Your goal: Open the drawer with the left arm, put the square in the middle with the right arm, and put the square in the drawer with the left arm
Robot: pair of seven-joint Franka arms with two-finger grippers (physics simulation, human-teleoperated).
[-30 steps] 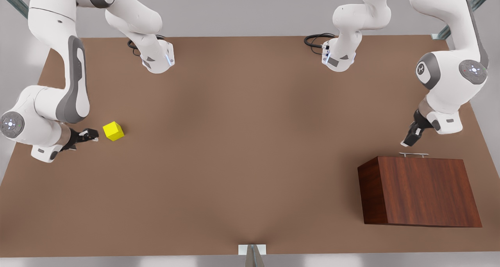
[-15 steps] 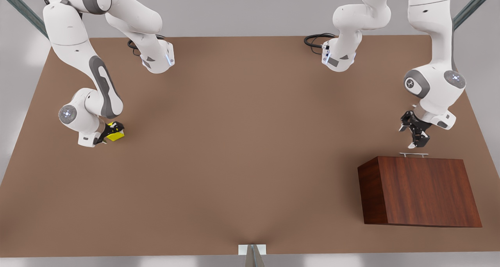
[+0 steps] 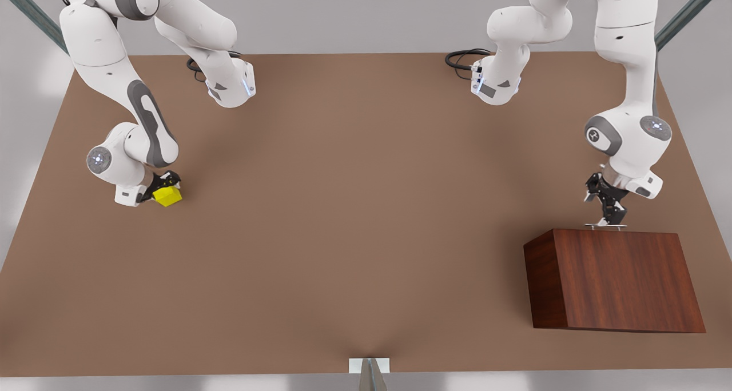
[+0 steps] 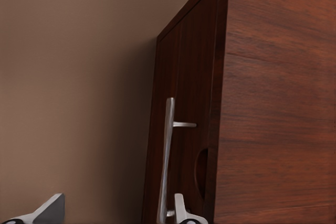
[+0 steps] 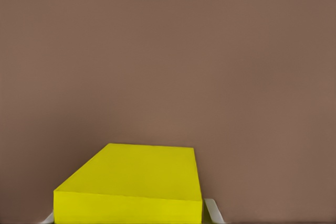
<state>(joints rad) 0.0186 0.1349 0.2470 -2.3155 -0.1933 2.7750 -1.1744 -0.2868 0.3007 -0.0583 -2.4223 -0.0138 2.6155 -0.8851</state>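
Nothing is finished yet. At right, the left tool (image 3: 609,216) stands spread around the handle (image 3: 605,226) of the closed drawer (image 4: 181,129); at left, the right tool (image 3: 162,190) sits around the square (image 3: 167,196), its grip unclear.

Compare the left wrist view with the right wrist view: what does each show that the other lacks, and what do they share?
Left wrist view alone: the dark reddish-brown wooden drawer with its thin silver bar handle, and the left gripper, its fingers open either side of the handle. Right wrist view alone: the small bright yellow cube between the right gripper fingertips. Both show the plain matte brown tabletop.
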